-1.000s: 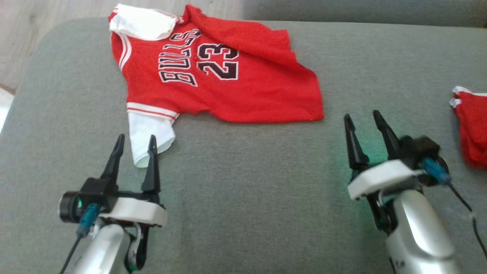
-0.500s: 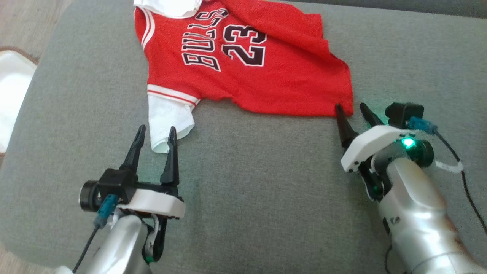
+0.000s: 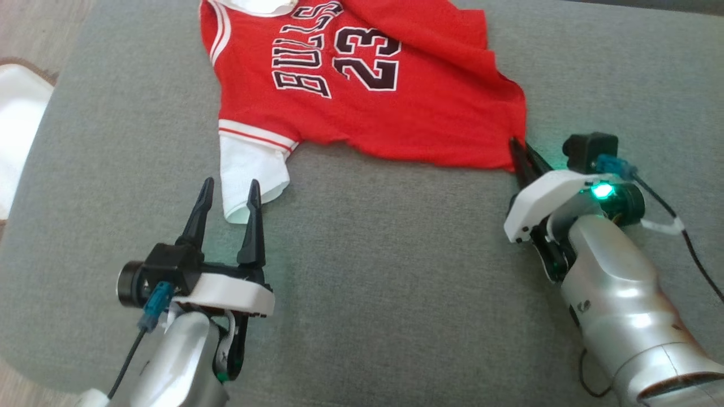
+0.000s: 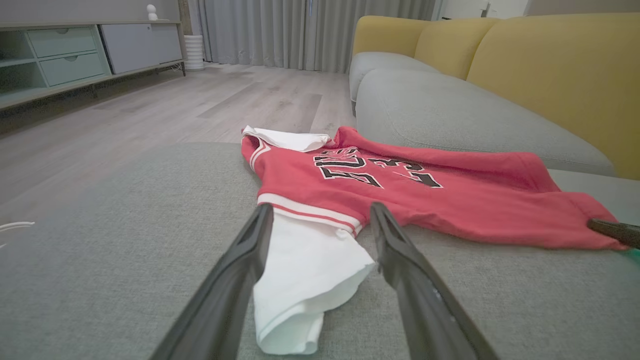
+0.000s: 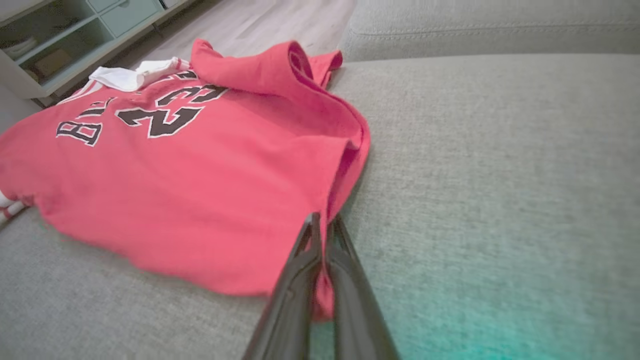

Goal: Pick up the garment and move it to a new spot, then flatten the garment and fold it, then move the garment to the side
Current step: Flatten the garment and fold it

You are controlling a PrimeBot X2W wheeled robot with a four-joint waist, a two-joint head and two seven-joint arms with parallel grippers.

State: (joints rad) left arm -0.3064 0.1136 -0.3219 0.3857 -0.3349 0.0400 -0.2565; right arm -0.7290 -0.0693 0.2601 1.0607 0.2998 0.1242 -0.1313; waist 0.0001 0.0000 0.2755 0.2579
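Observation:
The garment [image 3: 362, 85] is a red "BULLS 23" jersey with white sleeves, lying spread on a grey cushion [image 3: 367, 271]. My right gripper [image 3: 519, 148] is shut on the garment's [image 5: 175, 170] near right hem corner, red cloth pinched between its fingers [image 5: 300, 270]. My left gripper [image 3: 229, 189] stands open at the white sleeve [image 3: 249, 175]. In the left wrist view the sleeve [image 4: 305, 270] lies between the two fingers [image 4: 235, 280], and the garment's [image 4: 400, 195] red body stretches off to the right.
A wooden floor [image 4: 175, 105] and a low cabinet [image 4: 60, 55] lie beyond the cushion's far edge. Yellow sofa backrests [image 4: 550, 75] rise on the right. A white object [image 3: 17, 130] sits on the floor at the left.
The right gripper reached forward to the hem corner and closed on it. The head camera shifted, so the whole scene sits differently. The left gripper stays open at the sleeve.

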